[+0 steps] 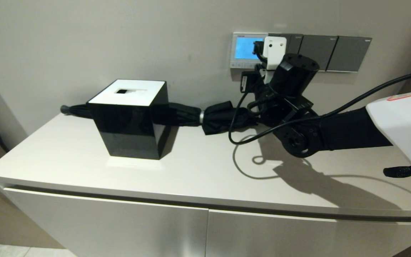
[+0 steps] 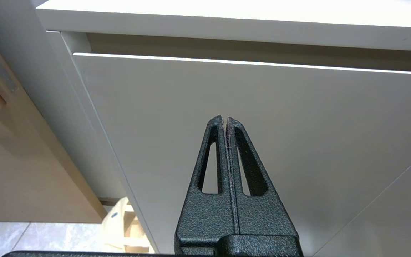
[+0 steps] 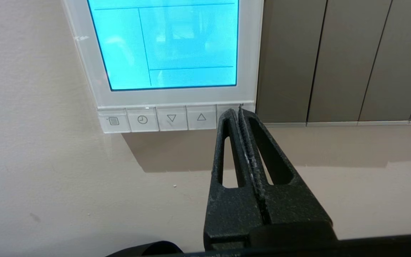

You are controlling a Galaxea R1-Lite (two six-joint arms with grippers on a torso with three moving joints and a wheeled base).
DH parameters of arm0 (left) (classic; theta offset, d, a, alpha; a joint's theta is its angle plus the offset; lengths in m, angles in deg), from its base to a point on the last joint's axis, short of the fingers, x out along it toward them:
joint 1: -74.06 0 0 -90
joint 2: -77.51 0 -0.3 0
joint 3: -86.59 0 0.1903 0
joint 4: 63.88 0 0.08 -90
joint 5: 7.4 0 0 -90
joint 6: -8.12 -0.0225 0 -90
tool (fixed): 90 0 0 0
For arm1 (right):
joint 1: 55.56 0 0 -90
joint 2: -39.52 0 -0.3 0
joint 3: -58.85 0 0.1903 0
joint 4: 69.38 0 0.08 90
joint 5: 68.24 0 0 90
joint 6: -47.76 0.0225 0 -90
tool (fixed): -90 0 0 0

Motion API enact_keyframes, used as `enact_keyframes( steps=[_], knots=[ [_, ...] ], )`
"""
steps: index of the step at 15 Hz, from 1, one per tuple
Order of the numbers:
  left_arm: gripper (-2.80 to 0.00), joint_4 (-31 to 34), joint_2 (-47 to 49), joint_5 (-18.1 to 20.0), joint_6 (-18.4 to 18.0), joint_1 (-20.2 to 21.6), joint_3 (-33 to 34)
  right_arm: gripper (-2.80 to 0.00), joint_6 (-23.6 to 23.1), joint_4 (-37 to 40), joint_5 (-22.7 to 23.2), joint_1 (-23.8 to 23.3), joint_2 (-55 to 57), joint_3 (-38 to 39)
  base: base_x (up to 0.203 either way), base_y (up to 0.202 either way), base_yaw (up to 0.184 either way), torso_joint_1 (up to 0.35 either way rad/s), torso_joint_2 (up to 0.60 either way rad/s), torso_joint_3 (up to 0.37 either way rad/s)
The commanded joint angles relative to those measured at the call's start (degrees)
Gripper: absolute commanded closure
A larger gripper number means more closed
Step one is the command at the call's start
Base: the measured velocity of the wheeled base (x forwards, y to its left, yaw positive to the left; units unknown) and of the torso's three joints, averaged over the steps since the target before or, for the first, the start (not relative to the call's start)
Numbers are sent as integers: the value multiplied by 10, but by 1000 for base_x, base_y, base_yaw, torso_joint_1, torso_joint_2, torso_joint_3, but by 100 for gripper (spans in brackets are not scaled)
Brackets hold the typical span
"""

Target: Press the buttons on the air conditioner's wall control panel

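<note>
The air conditioner's wall control panel (image 1: 239, 60) is a small white-framed square on the wall with a lit blue screen; it also shows in the right wrist view (image 3: 80, 53). A row of pale buttons (image 3: 157, 119) runs along its lower edge. My right gripper (image 3: 239, 110) is shut and empty, its tips over the rightmost button at the panel's lower right corner; whether they touch it I cannot tell. In the head view the right wrist (image 1: 294, 76) hides the gripper and part of the panel. My left gripper (image 2: 225, 119) is shut and empty, low before the cabinet front.
Dark grey switch plates (image 1: 334, 51) sit right of the panel. A black cube box with a white top (image 1: 128, 117) and a folded black umbrella (image 1: 223, 117) lie on the white cabinet top (image 1: 191, 167). A black cable (image 1: 241, 139) loops from the right arm.
</note>
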Motion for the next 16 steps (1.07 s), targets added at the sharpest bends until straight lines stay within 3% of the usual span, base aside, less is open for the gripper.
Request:
enact_keyframes(
  steps=[1,9,16],
  knots=[
    [0,-1,0,0,0,0,0,0,0,-7,-3,4,-5,9,0,0,0,0,0,0],
    [0,0,1,0,0,0,0,0,-1,-14,-7,31,-87,77,0,0,0,0,0,0],
    [0,-1,1,0,0,0,0,0,-3,-9,-4,20,-228,247,0,0,0,0,0,0]
  ],
)
